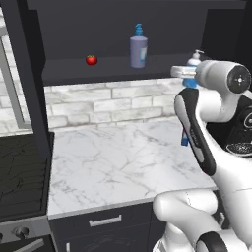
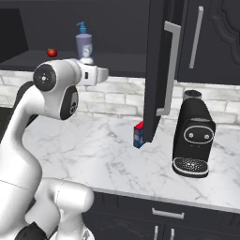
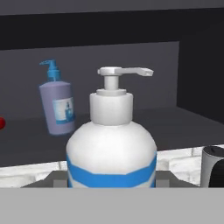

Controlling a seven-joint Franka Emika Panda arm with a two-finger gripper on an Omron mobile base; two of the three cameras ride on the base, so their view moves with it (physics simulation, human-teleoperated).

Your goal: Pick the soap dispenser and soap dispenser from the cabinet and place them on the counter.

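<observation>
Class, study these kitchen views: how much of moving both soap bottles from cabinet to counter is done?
Done: neither bottle sits on the counter yet. In hand: the white-pump bottle fills the hand view, close to the fingers; whether it is gripped is unclear. Left: the purple bottle stands on the cabinet shelf.

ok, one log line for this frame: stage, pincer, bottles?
stage: first pick | pincer: around white-and-blue pump bottle, grip unconfirmed | greyish-purple pump bottle: upright on dark cabinet shelf | white marble counter: no dispenser placed

Rendered kitchen, white marble counter (image 1: 123, 162), black stovetop (image 1: 22, 172), dark wall cabinet (image 2: 206, 37), brick backsplash (image 1: 98, 103), coffee machine (image 2: 193, 138)
</observation>
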